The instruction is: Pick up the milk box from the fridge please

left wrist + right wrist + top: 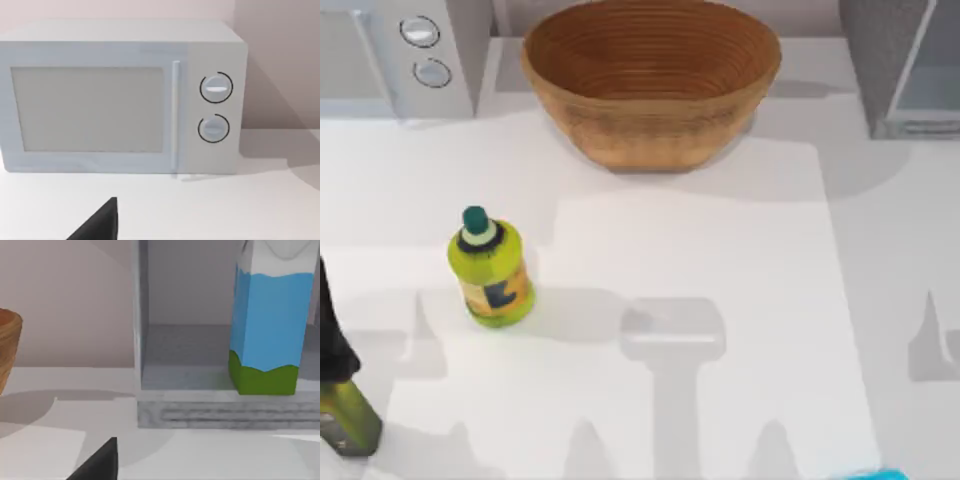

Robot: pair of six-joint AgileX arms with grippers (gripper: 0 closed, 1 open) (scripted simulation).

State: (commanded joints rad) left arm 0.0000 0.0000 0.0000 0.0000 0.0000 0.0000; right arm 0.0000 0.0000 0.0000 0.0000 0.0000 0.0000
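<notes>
White tabletop (720, 300) spreads under the whole scene, with a pale wall behind it. On the right wrist view, the rectangular milk box (267, 335) with a white top, blue sides and a green patch at its base stands upright on the grey floor of the open dark-grey fridge (200, 410), near its front lip. From above, the fridge (900, 65) sits at the table's far right corner. Beside it, at the far middle, rests a large brown woven bowl (650, 75), and the white microwave with two round knobs (395, 55) fills the far left corner. A yellow-green bottle with a dark green cap (490, 268) stands on the left half of the table, well apart from the fridge. My left arm (340, 380) is at the near left edge. Whether either gripper's fingers are apart or together I cannot tell.
</notes>
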